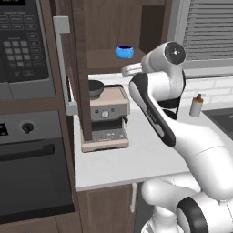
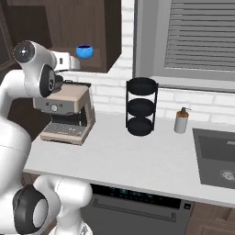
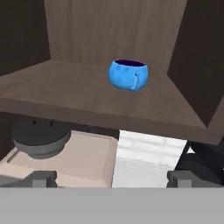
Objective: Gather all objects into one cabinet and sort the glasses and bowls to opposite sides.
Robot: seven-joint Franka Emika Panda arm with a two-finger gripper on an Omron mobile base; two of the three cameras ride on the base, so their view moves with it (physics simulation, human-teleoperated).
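Note:
A small glossy bright-blue bowl (image 3: 127,74) with a dark inside stands upright on the bottom board of the open dark brown cabinet (image 3: 65,94). It sits right of the board's middle, also seen in the base views (image 1: 124,51) (image 2: 84,51). My gripper (image 3: 112,178) is open and empty. It hovers in front of the cabinet and slightly below its board, pointing in at the bowl from a short distance. The cabinet door (image 1: 79,68) stands swung out to the left, its grey bar handle (image 1: 61,25) facing left. The glasses are out of view.
A beige coffee machine (image 1: 107,113) with a dark round top (image 3: 40,138) stands on the white counter (image 2: 137,160), directly under the cabinet and my hand. Further right are a black three-tier rack (image 2: 141,106), a soap bottle (image 2: 181,121) and a sink (image 2: 215,156). Microwave and oven fill the left wall.

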